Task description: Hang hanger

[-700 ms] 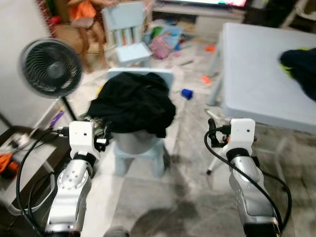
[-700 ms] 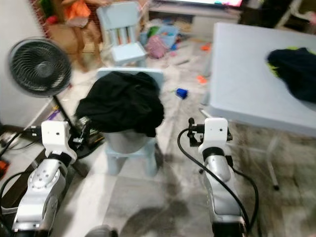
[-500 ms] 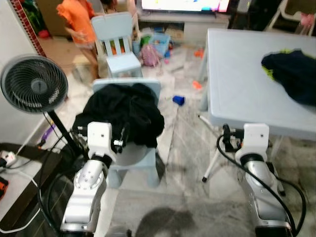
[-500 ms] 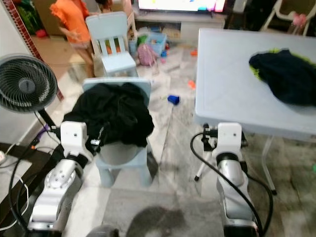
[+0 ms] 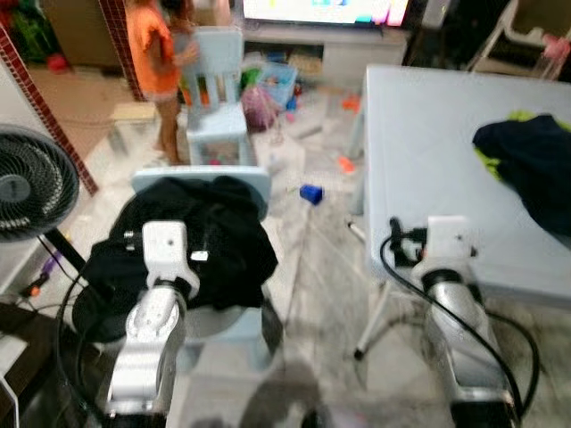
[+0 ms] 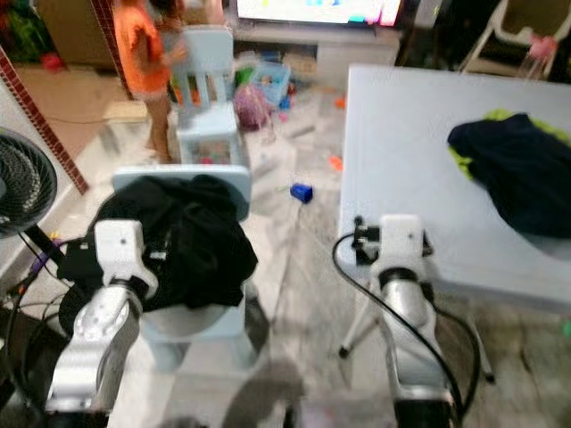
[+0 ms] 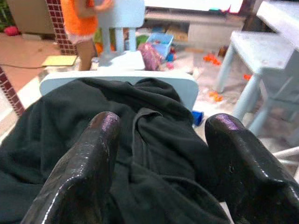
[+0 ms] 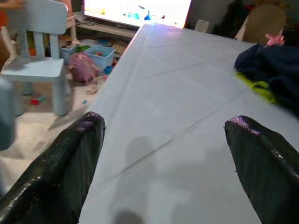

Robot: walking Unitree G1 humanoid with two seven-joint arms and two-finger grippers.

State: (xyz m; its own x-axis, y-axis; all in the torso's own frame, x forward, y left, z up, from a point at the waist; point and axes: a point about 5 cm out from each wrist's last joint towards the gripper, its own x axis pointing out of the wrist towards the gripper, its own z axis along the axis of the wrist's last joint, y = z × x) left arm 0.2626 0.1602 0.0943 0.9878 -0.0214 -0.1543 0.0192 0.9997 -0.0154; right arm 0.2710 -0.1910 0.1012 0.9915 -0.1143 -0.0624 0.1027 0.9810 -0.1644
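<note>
Ahead of left gripper [image 7: 159, 154], fingers spread, empty: crumpled black garment [image 7: 117, 154] heaped on pale blue plastic child's chair [image 7: 117, 79], nearer than half a second back. Right gripper [image 8: 163, 177] spread, empty, above light grey table [image 8: 177, 116], dark navy garment [image 8: 275, 65] beyond. Camera shifted; robot likely approaching. Hanger not seen; hanging not begun.

You have a crumpled black cloth garment [image 5: 192, 241] heaped on the small pale blue plastic chair [image 5: 254, 183], draping over its seat edges.

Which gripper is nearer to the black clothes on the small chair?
Left. The left gripper hangs open just above the black clothes; the right gripper is open over the table, off to the side.
</note>
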